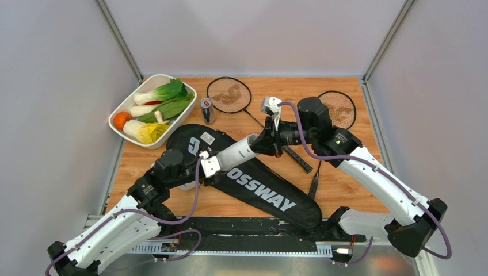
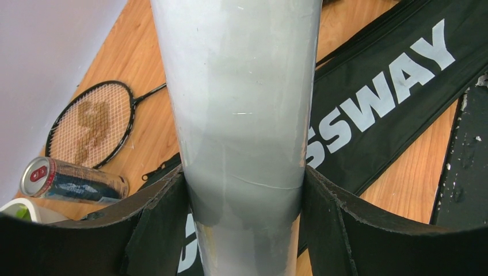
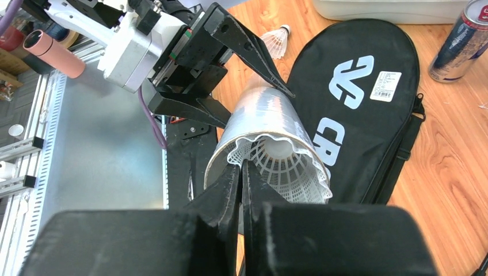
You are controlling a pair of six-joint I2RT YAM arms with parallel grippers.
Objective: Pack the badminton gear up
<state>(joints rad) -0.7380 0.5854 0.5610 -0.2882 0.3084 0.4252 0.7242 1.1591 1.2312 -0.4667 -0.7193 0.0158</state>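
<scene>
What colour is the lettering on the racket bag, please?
White lettering, clearest from the left wrist.

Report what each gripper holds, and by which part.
Left gripper: white tube, clamped around its body. Right gripper: nothing, its closed tips are at the skirt of the shuttlecock in the tube's mouth.

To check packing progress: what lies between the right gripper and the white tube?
A shuttlecock sits in the open mouth of the tube, at the tips of the right gripper; the right wrist view shows it.

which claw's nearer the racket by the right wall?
Right. Right claw is at the mouth of the white tube, left of that racket; left claw grips the tube farther left, over the bag.
</scene>
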